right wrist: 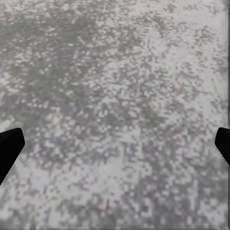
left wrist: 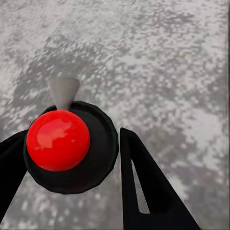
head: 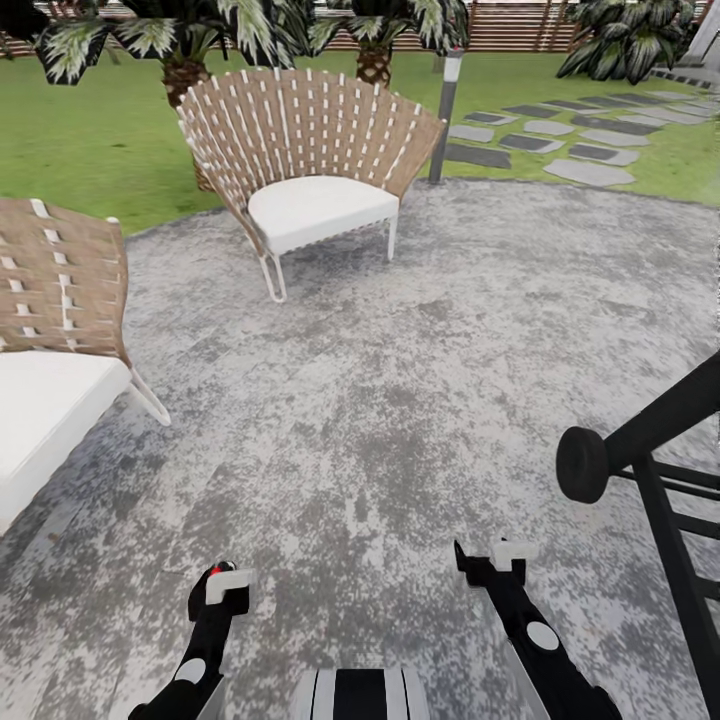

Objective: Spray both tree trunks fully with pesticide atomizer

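- The left gripper [left wrist: 67, 158] is pinching the pesticide atomizer, a black round body with a glossy red ball top [left wrist: 58, 140] and a small grey cone nozzle [left wrist: 63, 91]. One black finger [left wrist: 143, 187] presses on its side, and the other shows at the picture's edge on the opposite side.
- In my judgement the atomizer is carried low and near the robot's body so that it stays steady while the robot travels to the trees.
- In the head view only a small red spot [head: 226, 567] of the atomizer shows at the tip of the left gripper [head: 222, 585]; the rest is hidden behind the claw.
- The right gripper [right wrist: 115, 143] is spread wide and holds nothing; only its two black tips show over the mottled grey stone paving [right wrist: 115, 86].
- A woven beige chair with a white cushion [head: 310, 175] stands far ahead, and a second such chair [head: 50, 330] is cut off at the left.
- A black metal railing with a round end [head: 640, 470] is cut off at the near right.
- Beyond the paving lie the green lawn [head: 90, 140], grey stepping stones [head: 560, 135] and short palms [head: 180, 50].
- Two palm trunks can be made out here, but the spraying is not yet begun.
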Robot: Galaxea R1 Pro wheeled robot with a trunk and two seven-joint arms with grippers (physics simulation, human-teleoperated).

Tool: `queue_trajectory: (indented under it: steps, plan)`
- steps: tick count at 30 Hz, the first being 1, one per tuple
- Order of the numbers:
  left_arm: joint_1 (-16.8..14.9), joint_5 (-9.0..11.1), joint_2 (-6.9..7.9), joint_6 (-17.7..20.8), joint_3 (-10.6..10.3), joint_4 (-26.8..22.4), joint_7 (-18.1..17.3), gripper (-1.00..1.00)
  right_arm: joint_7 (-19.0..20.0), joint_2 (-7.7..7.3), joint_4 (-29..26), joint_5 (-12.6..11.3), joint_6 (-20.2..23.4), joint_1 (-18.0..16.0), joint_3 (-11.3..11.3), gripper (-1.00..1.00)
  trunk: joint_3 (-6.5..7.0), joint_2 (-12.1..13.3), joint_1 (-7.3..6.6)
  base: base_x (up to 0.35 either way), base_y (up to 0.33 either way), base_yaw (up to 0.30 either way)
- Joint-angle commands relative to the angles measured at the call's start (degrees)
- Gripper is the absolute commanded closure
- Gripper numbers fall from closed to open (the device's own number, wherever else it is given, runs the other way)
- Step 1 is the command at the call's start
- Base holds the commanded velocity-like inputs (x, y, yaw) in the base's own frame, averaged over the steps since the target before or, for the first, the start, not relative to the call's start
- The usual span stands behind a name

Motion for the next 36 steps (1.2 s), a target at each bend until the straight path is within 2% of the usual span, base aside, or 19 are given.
queue_trajectory:
  steps: [1, 6, 10, 15, 17, 21, 23, 26, 36]
  plan:
    - [0.0, -0.5, -0.06, -0.2, 0.3, 0.0, 0.2, 1.0, 0.0, -0.03, 0.1, 0.0, -0.2, 0.0, 0.0, -1.0, 0.29, 0.0, -0.03, 0.0, 0.0, 0.0]
    - [0.1, -0.9, -0.06, 0.1, 0.2, -0.1, 0.4, 1.0, 0.1, -0.43, 0.5, 0.1, -0.3, 0.4, 0.0, -1.0, 1.85, 0.1, -0.16, 0.0, 0.0, 0.0]
    - [0.5, -1.0, -0.06, 0.1, 0.1, -0.1, 0.4, 1.0, 0.1, -0.93, 2.7, 0.1, -1.5, 2.4, 0.0, -1.0, 3.09, 0.1, -0.26, 0.0, 0.0, 0.0]
    - [2.1, -0.8, -0.06, 0.0, 0.1, -0.1, 0.5, 1.0, 0.2, -1.1, 5.3, 0.1, -6.2, 5.1, 0.0, -1.0, 4.65, 0.2, -0.39, 0.0, 0.0, 0.0]
    - [4.3, -0.8, -0.17, -0.1, 0.1, -0.1, 0.5, 1.0, 0.1, -1.14, 6.6, 0.1, -9.0, 7.2, 0.0, -1.0, 5.28, 0.2, -0.44, 0.0, 0.0, 0.0]
    - [5.9, -0.8, -0.2, -0.2, 0.1, -0.1, 0.5, 1.0, 0.2, -1.15, 7.4, 0.1, -9.8, 9.6, 0.0, -1.0, 6.53, 0.3, -0.55, 0.0, 0.0, 0.0]
    - [6.4, -0.7, -0.24, -0.2, 0.2, 0.3, 0.6, 1.0, 0.2, -1.07, 12.3, 0.1, -11.1, 10.4, 0.0, -1.0, 7.15, 0.3, -0.6, 0.0, 0.0, 0.0]
    - [6.5, -0.7, -0.24, -0.2, 0.2, 0.4, 0.6, 1.0, 0.2, -1.03, 14.4, 0.0, -12.8, 10.6, 0.0, -1.0, 8.09, 0.3, -0.68, 0.0, 0.0, 0.0]
    - [6.5, -0.6, -0.24, -0.2, 0.2, 1.0, 0.6, 1.0, 0.2, -1.06, 14.9, 0.0, -13.2, 10.6, 0.0, -1.0, 11.21, 0.5, -0.93, 0.0, 0.0, 0.0]
